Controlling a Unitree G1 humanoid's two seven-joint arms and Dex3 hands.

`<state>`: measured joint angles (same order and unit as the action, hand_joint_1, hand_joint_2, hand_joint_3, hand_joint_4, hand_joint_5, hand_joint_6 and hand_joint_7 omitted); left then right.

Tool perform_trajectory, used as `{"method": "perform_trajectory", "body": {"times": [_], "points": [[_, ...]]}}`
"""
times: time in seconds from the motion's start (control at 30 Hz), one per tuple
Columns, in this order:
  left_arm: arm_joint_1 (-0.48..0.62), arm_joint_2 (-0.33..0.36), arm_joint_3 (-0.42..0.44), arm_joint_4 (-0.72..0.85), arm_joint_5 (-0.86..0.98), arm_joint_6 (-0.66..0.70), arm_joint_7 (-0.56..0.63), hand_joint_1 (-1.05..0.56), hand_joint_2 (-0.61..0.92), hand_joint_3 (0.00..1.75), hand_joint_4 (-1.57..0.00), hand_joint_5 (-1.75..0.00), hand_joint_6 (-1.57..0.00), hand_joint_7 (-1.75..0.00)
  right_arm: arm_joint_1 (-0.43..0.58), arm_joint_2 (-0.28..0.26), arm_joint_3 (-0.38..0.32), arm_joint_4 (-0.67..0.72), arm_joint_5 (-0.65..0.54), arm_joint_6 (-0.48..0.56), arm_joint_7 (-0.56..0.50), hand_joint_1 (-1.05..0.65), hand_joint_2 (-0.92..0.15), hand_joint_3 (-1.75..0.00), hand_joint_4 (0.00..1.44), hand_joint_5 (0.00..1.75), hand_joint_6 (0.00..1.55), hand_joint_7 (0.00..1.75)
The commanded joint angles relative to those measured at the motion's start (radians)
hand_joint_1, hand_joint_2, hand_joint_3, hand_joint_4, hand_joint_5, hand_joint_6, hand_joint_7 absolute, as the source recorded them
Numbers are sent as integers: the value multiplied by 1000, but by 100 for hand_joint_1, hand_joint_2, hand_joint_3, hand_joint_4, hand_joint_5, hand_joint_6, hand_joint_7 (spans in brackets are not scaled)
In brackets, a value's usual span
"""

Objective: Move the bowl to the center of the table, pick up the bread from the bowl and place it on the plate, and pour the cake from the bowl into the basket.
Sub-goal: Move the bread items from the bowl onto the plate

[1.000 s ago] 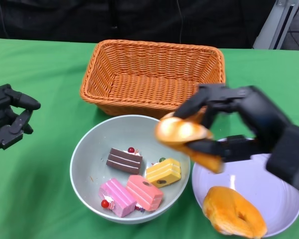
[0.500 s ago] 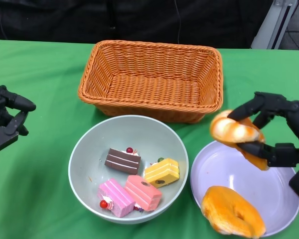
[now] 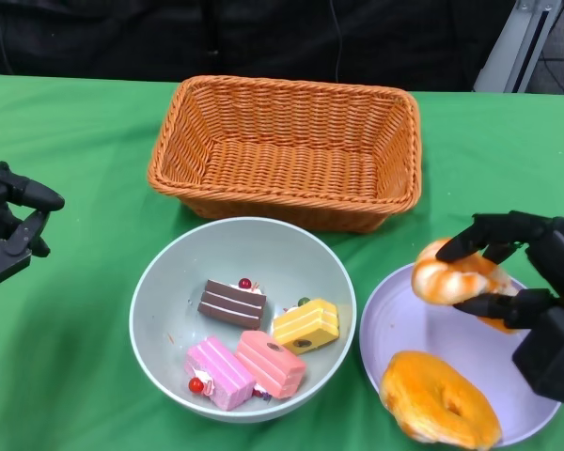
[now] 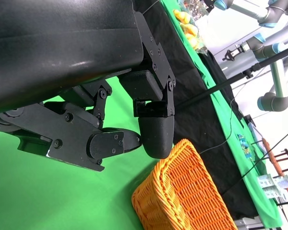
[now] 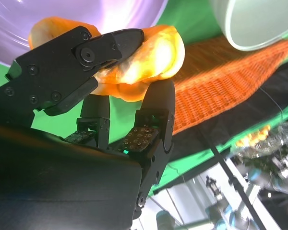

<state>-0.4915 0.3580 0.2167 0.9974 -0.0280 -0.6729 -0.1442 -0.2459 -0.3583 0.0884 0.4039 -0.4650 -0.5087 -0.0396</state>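
Over the plate [image 3: 423, 324], right hand [image 3: 522, 282] pinches bread [image 3: 451, 278], partly hiding it.

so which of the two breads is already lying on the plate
The ring-shaped bread at the near edge of the lilac plate lies on it. The other bread is held above the plate by the right hand.

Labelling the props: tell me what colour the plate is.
Pale lavender; the plate shows best in the head view.
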Motion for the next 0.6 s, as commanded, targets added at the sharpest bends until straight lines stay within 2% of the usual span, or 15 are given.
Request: {"method": "perform_trajectory", "body": {"times": [0.03, 0.07, 0.1, 0.17, 0.23, 0.27, 0.37, 0.6], "points": [[-9, 23, 8, 10, -11, -9, -3, -9, 80, 54, -86, -147, -85, -109, -21, -19, 6, 30, -7, -27, -31, -3, -86, -23, 87, 128, 101, 65], [-5, 22, 9, 5, -12, -7, -4, -9, 80, 54, -86, -147, -85, -109, -43, -11, 30, 64, -40, -5, -43, -3, -86, -23, 87, 129, 101, 65], [-3, 21, 9, 1, -13, -6, -5, -9, 80, 54, -85, -146, -85, -108, -60, -4, 48, 91, -64, 12, -54, -5, -88, -15, 89, 113, 102, 49], [1, 21, 8, -3, -10, -7, -2, -9, 80, 54, -85, -146, -85, -108, -89, 11, 83, 132, -107, 46, -78, -7, -91, -6, 92, 100, 107, 30], [2, 20, 7, -5, -8, -9, 1, -9, 80, 53, -85, -145, -85, -108, -105, 20, 105, 153, -129, 63, -100, -9, -92, -4, 92, 98, 109, 25], [4, 20, 6, -7, -8, -8, 0, -10, 80, 53, -86, -145, -85, -108, -114, 24, 117, 166, -140, 72, -107, -9, -92, -3, 93, 98, 110, 24], [6, 19, 6, -11, -10, -8, -5, -10, 80, 53, -87, -145, -85, -108, -133, 28, 144, 194, -159, 96, -124, -8, -92, -3, 86, 115, 114, 18], [7, 16, 7, -19, -12, -4, -2, -10, 79, 54, -87, -145, -86, -108, -148, 18, 183, 223, -180, 124, -145, -9, -92, -2, 82, 119, 115, 15]]}}
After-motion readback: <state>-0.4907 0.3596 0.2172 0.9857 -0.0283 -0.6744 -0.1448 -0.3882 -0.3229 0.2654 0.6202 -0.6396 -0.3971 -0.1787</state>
